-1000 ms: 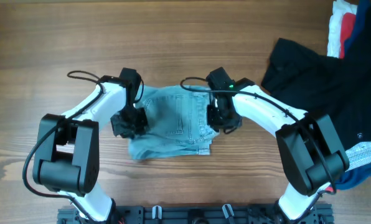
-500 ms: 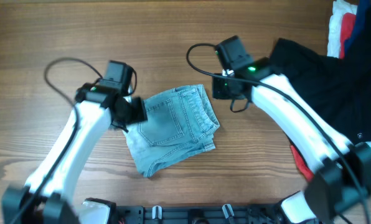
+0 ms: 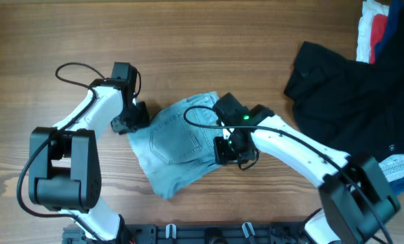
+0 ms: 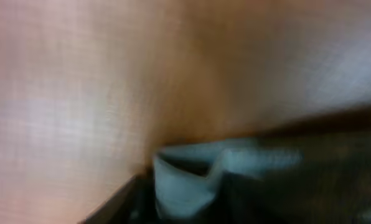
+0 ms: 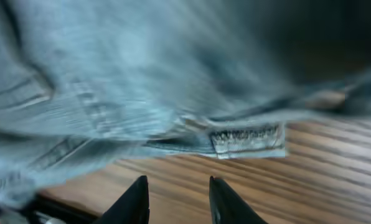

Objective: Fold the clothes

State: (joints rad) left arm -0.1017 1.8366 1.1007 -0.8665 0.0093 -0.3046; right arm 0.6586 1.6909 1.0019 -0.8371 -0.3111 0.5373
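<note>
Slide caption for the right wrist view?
Right gripper, jaws open, poised at the edge of the light blue denim shorts on the wooden table.

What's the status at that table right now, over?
Right gripper open at edge of denim shorts. Left gripper at opposite edge, grip unclear. Shorts folded, lying askew. Black garment apart, not obstructing.

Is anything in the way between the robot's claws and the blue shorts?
No, nothing visible is. The left gripper is at the left edge of the shorts, and the right gripper is at their right edge. The black garment lies well off to the right.
</note>
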